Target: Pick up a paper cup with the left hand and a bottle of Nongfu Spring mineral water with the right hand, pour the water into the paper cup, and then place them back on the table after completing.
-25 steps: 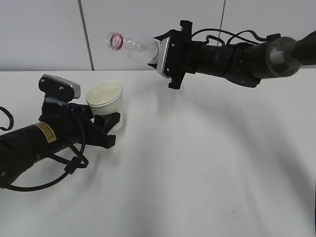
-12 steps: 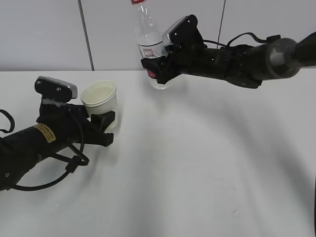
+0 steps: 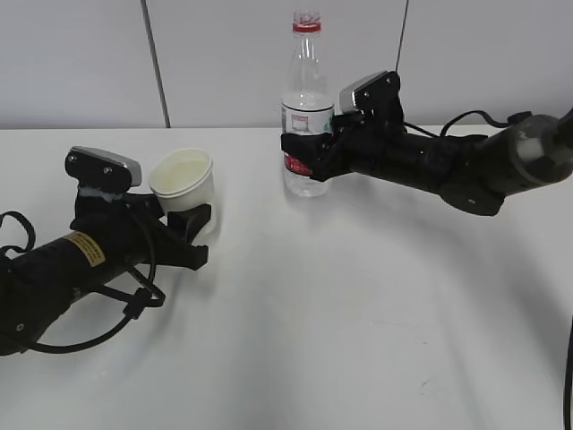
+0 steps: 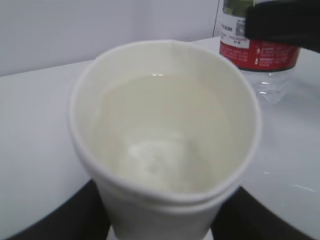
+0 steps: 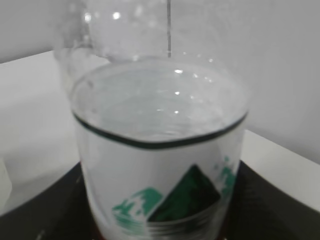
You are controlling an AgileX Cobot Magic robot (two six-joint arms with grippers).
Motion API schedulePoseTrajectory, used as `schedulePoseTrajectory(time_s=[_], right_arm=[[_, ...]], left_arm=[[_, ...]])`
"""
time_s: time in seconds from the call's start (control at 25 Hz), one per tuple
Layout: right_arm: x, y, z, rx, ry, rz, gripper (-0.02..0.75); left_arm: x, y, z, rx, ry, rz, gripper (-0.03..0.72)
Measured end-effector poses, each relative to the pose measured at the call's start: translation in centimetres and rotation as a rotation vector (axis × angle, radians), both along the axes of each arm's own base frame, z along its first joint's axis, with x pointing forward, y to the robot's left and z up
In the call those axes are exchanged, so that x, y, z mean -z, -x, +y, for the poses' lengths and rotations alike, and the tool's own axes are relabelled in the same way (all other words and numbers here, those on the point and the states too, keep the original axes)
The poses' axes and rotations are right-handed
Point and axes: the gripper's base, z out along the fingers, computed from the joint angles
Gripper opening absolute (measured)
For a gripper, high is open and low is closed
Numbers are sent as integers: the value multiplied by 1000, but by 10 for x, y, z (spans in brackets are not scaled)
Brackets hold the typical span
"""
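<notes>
Exterior view: the left hand [image 3: 183, 231], a black gripper arm carrying a grey camera block and a yellow sticker, lies low over the plain white surface [image 3: 358, 322] at the left. Its fingers [image 3: 191, 218] are closed around the lower part of a white paper cup [image 3: 183, 188], which is tilted with its mouth up and to the left. Whether the cup base touches the surface cannot be told.

The right hand [image 3: 309, 148], a black gripper arm with a grey camera block and no yellow sticker, reaches in from the right. Its fingers grip the labelled middle of a clear plastic mineral water bottle with a red-and-white label [image 3: 306, 116]. The bottle stands upright, neck uppermost, with a red ring at the neck, and its base is at or just above the surface. The bottle is well apart from the cup, behind it and to its right.

Left wrist view: the cup [image 4: 165, 140] holds clear, colourless water [image 4: 160, 130] in its lower part, and the bottle's red label band [image 4: 260, 52] shows beyond the rim.

Right wrist view: the bottle [image 5: 160, 165] fills the frame, showing a green mountain emblem on its white label.
</notes>
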Motion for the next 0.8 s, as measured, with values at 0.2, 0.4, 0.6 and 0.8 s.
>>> schedulePoseTrajectory(time_s=[0.2,0.4,0.6,0.8], right_arm=[[7,9,-1,-1,-21,-16,476],[14,15,-5,24,-23,-9,476],[20,20,-5,20,-25,-5,476],[32,22,-2,-17,-81,-33,476]], left_arm=[[10,0,-1,3,14,-6,354],[25,1,0,3,1,31,354],[25,1,0,3,3,30,354],[25,1,0,3,3,30,353]])
